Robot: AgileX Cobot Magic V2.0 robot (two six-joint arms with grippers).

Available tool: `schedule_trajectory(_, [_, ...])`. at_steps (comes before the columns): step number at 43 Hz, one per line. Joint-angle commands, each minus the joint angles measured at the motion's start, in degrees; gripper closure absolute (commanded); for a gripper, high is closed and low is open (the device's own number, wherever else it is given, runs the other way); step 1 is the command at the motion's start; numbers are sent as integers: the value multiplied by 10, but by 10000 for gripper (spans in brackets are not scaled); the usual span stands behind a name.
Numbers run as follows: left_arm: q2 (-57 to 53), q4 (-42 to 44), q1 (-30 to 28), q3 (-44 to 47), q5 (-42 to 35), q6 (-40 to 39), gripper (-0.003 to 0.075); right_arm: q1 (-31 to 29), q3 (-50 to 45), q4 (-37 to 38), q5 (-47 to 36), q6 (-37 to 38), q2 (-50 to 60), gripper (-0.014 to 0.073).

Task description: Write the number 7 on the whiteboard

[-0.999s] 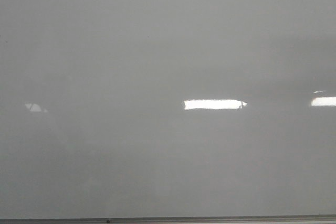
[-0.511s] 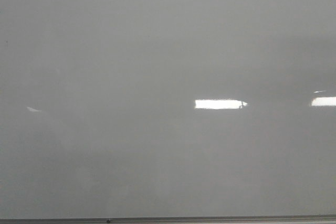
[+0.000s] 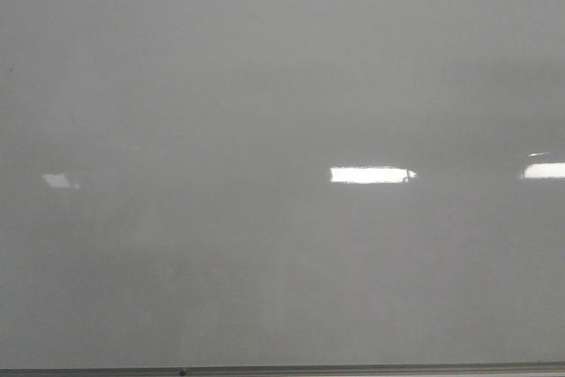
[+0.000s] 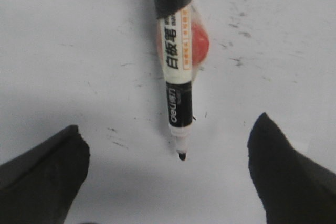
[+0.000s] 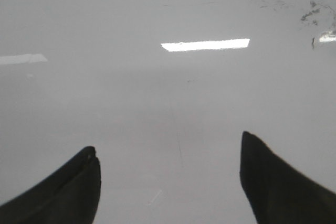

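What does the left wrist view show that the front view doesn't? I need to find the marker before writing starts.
Only the left wrist view shows the marker, uncapped, tip bare, lying between the left gripper's spread fingers, ungrasped, beside something red and faint smudges. Only the front view shows the whiteboard's grey edge strip and bright light reflections. Both share the pale glossy board surface, with no number 7 drawn yet.

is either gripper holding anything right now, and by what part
No. Left gripper is open, the marker lying uncapped on the whiteboard ahead of it; right gripper is open and holds nothing.
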State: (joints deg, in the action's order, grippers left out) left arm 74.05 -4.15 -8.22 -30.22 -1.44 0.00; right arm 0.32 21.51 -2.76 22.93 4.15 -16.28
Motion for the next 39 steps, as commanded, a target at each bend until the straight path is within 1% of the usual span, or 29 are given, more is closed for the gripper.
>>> schedule_trajectory(1, [35, -6, 4, -18, -97, -6, 125, 0, 20, 2, -41, 0, -10, 21])
schedule_trajectory(4, [56, -6, 4, -18, -122, -6, 143, 0, 20, 2, -41, 0, -10, 21])
schedule_trajectory(7, [68, 0, 4, -18, -149, -6, 186, 0, 20, 2, -40, 0, -10, 21])
schedule_trajectory(11, [78, 13, 4, -18, -181, -6, 265, 0, 20, 2, -40, 0, -10, 21])
schedule_trajectory(15, [85, 13, 4, -18, -195, -6, 356, 0, 20, 2, -40, 0, -10, 21])
schedule_trajectory(28, [86, 13, 4, -18, -211, -6, 576, 0, 20, 2, -40, 0, -10, 21])
schedule_trajectory(33, [86, 13, 4, -18, -211, -6, 647, 0, 20, 2, -40, 0, -10, 21])
schedule_trajectory(39, [84, 13, 4, -18, -205, -6, 713, 0, 20, 2, -40, 0, -10, 21])
